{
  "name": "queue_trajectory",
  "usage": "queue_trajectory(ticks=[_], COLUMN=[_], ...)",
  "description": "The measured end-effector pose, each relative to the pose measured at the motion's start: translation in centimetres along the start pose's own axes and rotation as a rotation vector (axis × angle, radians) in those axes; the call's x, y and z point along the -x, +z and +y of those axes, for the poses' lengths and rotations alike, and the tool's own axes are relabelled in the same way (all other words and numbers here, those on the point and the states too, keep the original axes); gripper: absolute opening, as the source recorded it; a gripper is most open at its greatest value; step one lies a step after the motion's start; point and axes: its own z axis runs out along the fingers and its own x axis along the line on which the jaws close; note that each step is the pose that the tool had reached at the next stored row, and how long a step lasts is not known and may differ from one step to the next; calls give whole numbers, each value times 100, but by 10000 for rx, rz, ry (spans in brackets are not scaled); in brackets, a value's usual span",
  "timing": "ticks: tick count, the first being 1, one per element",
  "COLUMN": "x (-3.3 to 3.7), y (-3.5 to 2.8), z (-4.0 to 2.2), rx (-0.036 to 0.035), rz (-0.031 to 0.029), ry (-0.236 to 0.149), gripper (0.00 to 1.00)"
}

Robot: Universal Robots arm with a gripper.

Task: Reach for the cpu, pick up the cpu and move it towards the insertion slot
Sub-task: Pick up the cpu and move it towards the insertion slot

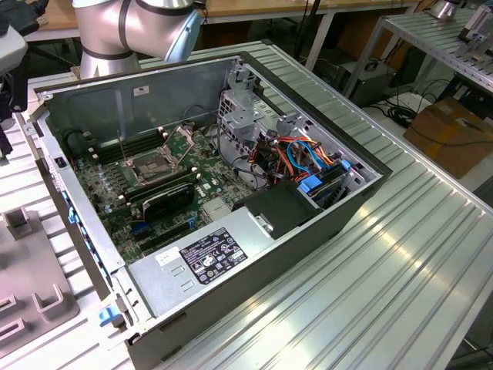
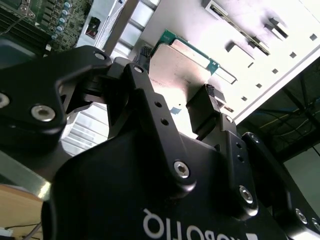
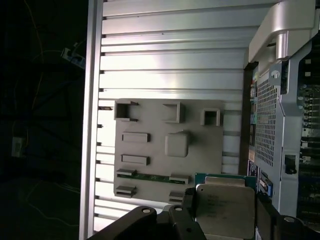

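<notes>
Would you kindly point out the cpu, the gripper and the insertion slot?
cpu (image 3: 223,210), first wrist view, its pale face.
gripper (image 2: 176,82), second wrist view, between its fingertips.
insertion slot (image 1: 157,163), exterior view, its dark centre.

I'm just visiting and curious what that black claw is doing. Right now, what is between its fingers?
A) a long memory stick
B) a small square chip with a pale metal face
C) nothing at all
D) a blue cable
B: in both wrist views the gripper is closed on the cpu, a square chip with a green edge, held above the grey parts tray.
</notes>
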Motion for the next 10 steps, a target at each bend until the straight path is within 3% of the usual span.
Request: queue_trajectory(ticks=[3,5,10], x=[83,177,233], y=[1,1,1], z=[-5,-10,-13], rx=[0,0,0], rz=[0,0,0], ry=[0,1,1], gripper=[55,55,55])
